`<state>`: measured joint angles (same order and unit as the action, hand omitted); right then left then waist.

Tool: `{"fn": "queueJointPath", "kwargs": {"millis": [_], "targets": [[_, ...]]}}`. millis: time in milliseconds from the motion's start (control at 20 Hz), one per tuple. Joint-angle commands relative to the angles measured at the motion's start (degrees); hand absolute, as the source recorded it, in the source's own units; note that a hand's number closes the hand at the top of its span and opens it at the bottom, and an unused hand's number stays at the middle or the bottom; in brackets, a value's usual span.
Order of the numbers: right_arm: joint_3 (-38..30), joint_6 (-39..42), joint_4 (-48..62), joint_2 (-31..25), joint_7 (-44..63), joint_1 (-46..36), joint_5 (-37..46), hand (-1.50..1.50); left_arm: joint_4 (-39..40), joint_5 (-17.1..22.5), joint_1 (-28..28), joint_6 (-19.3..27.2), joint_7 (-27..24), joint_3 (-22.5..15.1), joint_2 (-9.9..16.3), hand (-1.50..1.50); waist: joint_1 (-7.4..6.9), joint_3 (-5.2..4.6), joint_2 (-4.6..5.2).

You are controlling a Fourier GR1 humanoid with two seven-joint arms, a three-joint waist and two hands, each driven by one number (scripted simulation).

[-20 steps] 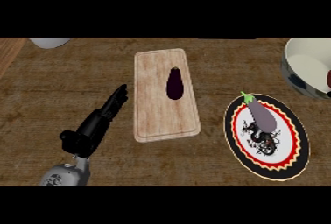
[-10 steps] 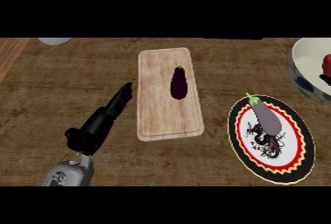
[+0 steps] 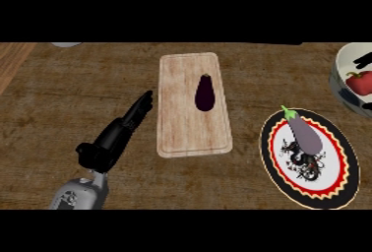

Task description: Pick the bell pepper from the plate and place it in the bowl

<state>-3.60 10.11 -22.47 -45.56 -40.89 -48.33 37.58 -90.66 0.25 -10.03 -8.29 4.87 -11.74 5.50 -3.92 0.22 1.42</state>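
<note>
I see my left hand (image 3: 116,138) with fingers straight, holding nothing, over the worktop (image 3: 65,98) beside the cutting board (image 3: 190,106). The red bell pepper (image 3: 359,82) sits in the bowl (image 3: 341,74) at right.

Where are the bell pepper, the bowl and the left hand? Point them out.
bell pepper (image 3: 358,82): head view, middle of its red body.
bowl (image 3: 338,74): head view, its white rim.
left hand (image 3: 116,135): head view, back of the palm.

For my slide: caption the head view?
Left hand open beside cutting board; red pepper in bowl.
</note>
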Motion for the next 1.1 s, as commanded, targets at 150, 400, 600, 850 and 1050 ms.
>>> {"fn": "queueJointPath", "kwargs": {"millis": [150,400,600,850,1050], "targets": [[-5.0,0.8,8.8,1.2,-3.7,-6.7,-3.2,-1.5,-1.0,-0.2,-0.3,-0.4,1.3,-0.4,0.0,0.0,-0.42,0.07,0.07],[-12.7,3.7,13.0,-2.0,-1.6,-9.1,-10.1,-1.5,0.7,-0.5,1.7,-0.7,-2.1,0.4,0.6,0.0,0.06,0.05,0.13],[-16.1,8.8,16.6,-8.2,2.1,-9.9,-13.0,-1.5,-0.5,-0.5,2.1,-0.7,-1.3,-0.4,0.1,0.0,-0.43,0.15,0.45],[-19.4,9.4,19.0,-10.0,2.6,-7.4,-16.0,-1.5,-0.2,0.3,-1.8,-0.3,0.8,0.9,-0.4,0.0,-0.19,0.32,0.91],[-22.2,10.6,20.2,-14.3,2.2,-4.8,-18.7,-1.5,0.0,0.0,0.5,-0.9,0.0,0.1,-0.3,0.0,-0.22,0.54,1.25]]}}
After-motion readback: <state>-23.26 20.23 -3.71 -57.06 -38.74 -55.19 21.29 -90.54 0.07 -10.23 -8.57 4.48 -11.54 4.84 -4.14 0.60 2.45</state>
